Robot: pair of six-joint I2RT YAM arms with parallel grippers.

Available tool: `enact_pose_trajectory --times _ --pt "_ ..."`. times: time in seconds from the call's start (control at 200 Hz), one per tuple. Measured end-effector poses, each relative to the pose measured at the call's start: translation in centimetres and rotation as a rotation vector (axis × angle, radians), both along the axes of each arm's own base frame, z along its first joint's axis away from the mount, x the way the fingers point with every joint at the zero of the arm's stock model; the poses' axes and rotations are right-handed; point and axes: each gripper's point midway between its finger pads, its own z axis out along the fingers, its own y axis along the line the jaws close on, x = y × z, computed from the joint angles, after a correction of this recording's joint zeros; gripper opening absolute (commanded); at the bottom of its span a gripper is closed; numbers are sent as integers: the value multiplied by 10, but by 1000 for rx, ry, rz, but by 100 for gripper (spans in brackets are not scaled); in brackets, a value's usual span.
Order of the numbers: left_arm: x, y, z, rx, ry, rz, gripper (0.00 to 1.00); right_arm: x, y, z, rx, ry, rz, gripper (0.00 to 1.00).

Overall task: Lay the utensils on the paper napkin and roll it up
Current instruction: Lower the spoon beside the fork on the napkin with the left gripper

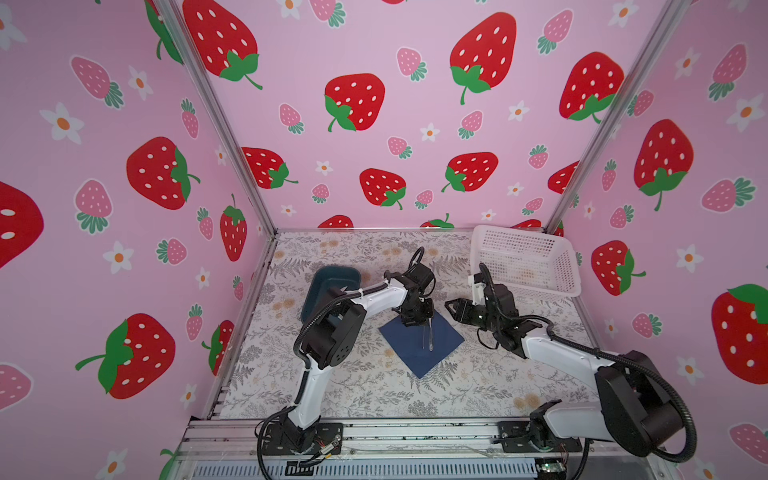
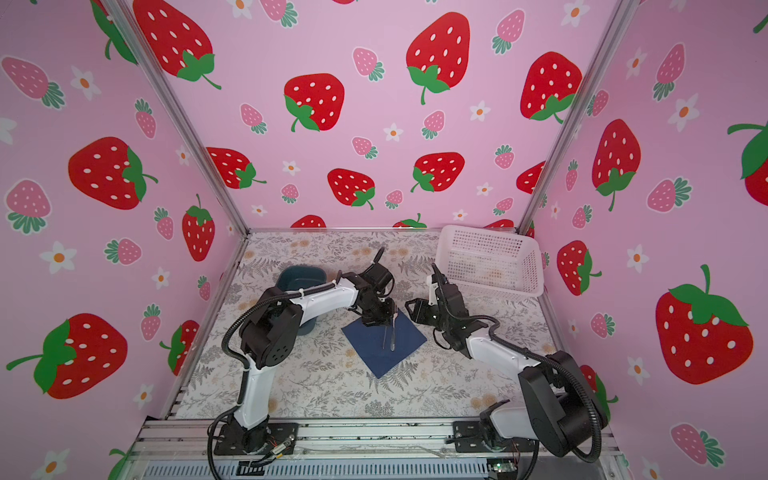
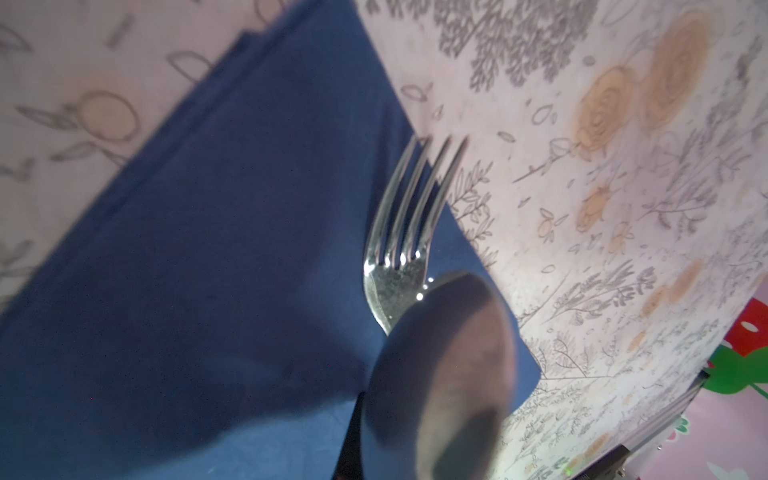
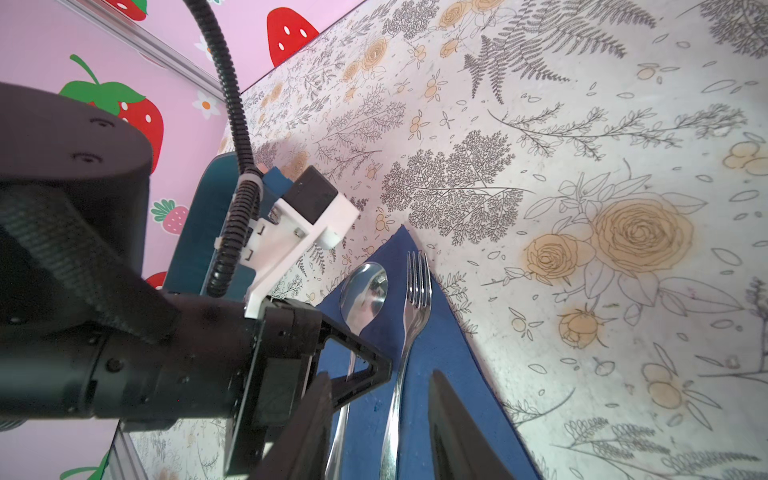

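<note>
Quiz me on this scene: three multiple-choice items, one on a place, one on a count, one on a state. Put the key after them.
1. The fork lies:
A. in the white basket
B. on the blue napkin
C. in the teal tub

2. Pieces of cutlery at the napkin:
A. one
B. two
C. four

3. The right claw is:
A. shut on the fork
B. shut on the napkin
C. open and empty

Key:
1 B: the right wrist view shows the fork resting flat on the napkin.
2 B: only the fork and a spoon show there.
3 C: its fingers stand apart and grip nothing.
</note>
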Motion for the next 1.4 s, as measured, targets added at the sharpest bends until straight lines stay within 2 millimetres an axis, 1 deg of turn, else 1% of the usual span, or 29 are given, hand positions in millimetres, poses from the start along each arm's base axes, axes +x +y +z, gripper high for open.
enact_pose_trajectory --times 0.07,0.18,0.28,0.355,0.475,0.63,0.74,0.845,0.94,1.08,1.225,1.401 --pt "-4 0 1 -59 3 2 0 0 0 0 0 0 0 41" --pt "-9 9 10 -154 -12 21 0 0 0 0 0 0 0 41" --pt "-2 13 29 -279 -56 47 0 0 0 2 3 -4 0 41" --pt "4 15 39 -353 -76 59 0 0 0 4 7 -9 0 41" --pt "11 15 46 -431 -98 52 0 0 0 7 11 -16 0 41" --pt "10 7 56 -488 -108 12 0 -1 1 6 17 -12 5 41" --pt "10 9 52 -458 -94 14 0 -1 2 5 22 -12 8 41" --pt "16 11 45 -407 -83 30 0 -1 3 3 22 -5 12 41" --pt "21 13 32 -369 -66 48 0 -1 3 0 19 2 15 41" --pt "18 19 14 -317 -32 66 0 0 4 0 19 5 16 41" --pt "17 22 8 -292 -27 67 0 1 5 -2 19 9 18 41" --pt "15 24 5 -276 -26 62 1 1 5 -3 17 14 19 41"
